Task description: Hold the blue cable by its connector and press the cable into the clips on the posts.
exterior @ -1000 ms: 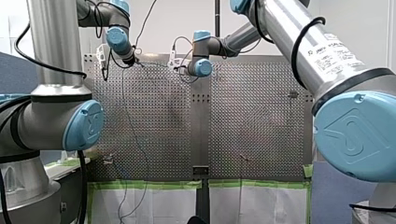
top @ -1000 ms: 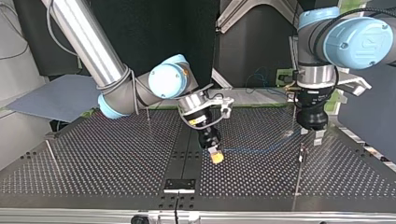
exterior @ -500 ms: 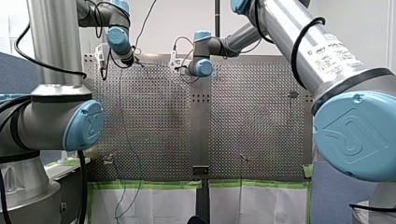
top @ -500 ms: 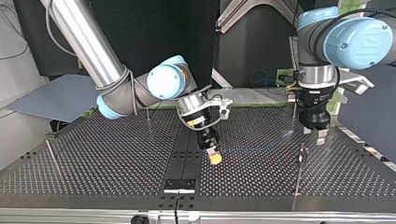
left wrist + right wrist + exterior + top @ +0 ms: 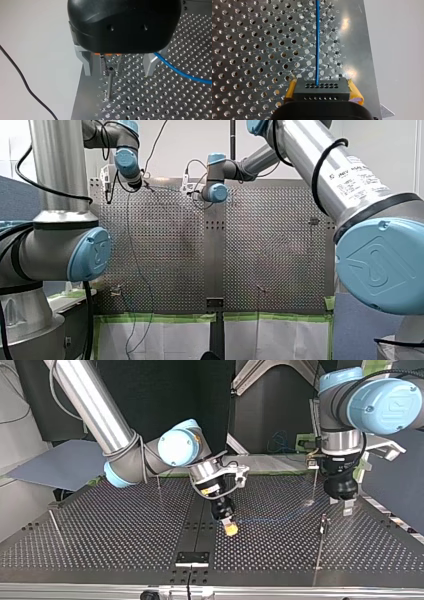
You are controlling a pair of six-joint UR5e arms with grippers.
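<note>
**Connector pinched, cable not in the post's clip**

My right gripper (image 5: 230,528) pinches the black connector (image 5: 322,88) between its yellow pads (image 5: 355,93). The blue cable (image 5: 317,42) leaves the connector and runs straight ahead, low over the perforated table (image 5: 249,50). My left gripper (image 5: 117,73) hangs over a slim post (image 5: 109,85) with its metal fingers (image 5: 87,62) spread either side. The cable passes beside that post, apart from its clip.
</note>
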